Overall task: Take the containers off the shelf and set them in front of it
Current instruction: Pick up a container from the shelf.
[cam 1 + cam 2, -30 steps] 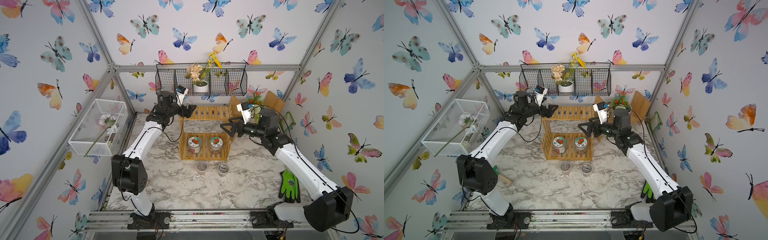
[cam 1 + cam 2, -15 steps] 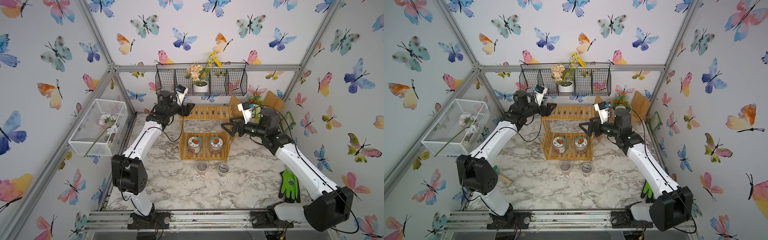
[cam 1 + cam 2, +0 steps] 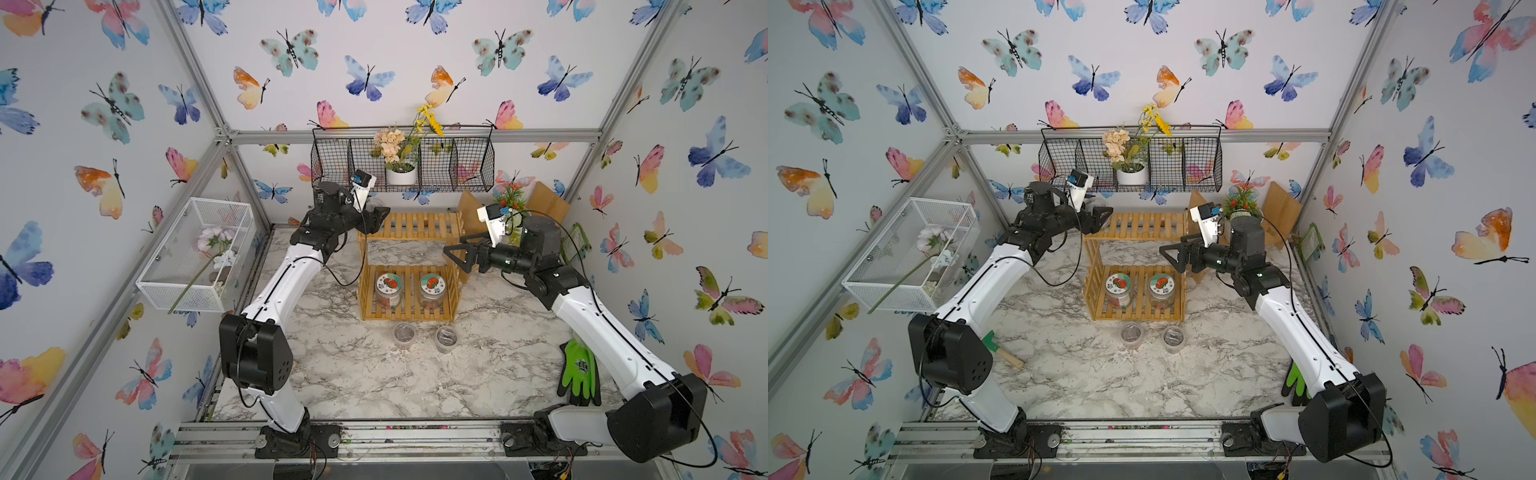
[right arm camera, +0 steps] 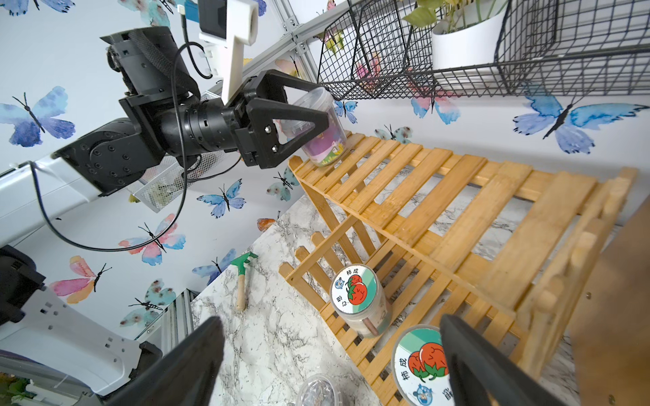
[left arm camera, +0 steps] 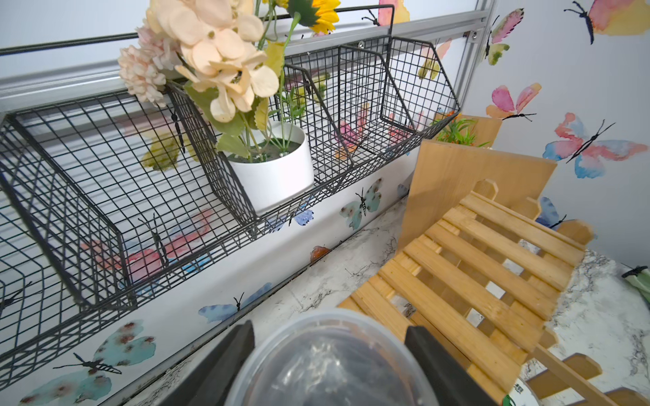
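Left gripper [image 4: 322, 102] is pinching a cup [image 4: 327, 149] at the shelf's [image 4: 422, 182] top back corner, mostly hidden in both top views. Right gripper [image 3: 453, 254] is hovering spread beside the shelf, a finger [image 4: 467, 358] partly covering one jar [image 4: 418, 365].

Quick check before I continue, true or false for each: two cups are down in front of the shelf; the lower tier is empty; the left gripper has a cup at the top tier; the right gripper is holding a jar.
1. Two cups stand on the table in front of the shelf: true.
2. The lower tier is empty: false. Two jars with red-fruit lids stand on it.
3. The left gripper is closed on a clear cup at the end of the top tier: true.
4. The right gripper holds a jar: false. It is open and empty, beside the shelf.
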You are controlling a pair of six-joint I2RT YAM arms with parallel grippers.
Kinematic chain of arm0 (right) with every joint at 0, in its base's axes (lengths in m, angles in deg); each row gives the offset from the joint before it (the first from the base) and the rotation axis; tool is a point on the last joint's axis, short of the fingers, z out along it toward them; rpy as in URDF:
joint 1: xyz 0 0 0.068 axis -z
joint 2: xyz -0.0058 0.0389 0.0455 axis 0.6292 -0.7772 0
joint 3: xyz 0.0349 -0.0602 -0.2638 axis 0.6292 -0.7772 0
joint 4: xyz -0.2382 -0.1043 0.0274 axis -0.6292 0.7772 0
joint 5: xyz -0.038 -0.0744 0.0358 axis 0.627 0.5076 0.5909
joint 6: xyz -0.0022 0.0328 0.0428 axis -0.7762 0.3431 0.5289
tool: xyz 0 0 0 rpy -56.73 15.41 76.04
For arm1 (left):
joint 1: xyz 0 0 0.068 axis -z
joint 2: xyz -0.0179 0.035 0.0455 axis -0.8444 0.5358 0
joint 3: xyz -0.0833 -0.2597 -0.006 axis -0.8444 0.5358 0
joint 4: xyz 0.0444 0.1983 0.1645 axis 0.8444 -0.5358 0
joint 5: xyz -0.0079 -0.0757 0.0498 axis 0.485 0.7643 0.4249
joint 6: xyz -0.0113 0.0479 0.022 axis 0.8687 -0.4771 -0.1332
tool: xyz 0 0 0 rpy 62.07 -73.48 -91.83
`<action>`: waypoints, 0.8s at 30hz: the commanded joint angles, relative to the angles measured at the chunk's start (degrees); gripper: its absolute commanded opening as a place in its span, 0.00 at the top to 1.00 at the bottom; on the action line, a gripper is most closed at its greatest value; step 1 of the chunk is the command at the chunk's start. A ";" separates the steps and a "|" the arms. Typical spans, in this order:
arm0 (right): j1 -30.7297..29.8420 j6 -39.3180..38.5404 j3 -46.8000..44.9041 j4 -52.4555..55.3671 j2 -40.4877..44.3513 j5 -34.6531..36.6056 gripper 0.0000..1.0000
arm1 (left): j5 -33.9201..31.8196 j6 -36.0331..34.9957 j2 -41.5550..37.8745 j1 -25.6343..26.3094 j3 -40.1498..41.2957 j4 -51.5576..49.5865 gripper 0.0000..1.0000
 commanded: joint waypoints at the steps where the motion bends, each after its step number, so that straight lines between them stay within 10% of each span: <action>1: 0.59 0.51 -1.23 -0.74 -0.22 -2.09 0.02 | -1.40 -0.10 -5.66 1.10 2.41 1.28 0.27; 24: 0.68 -2.04 -6.75 2.95 4.99 4.67 0.02 | -11.64 3.77 -35.14 9.65 35.39 1.17 0.26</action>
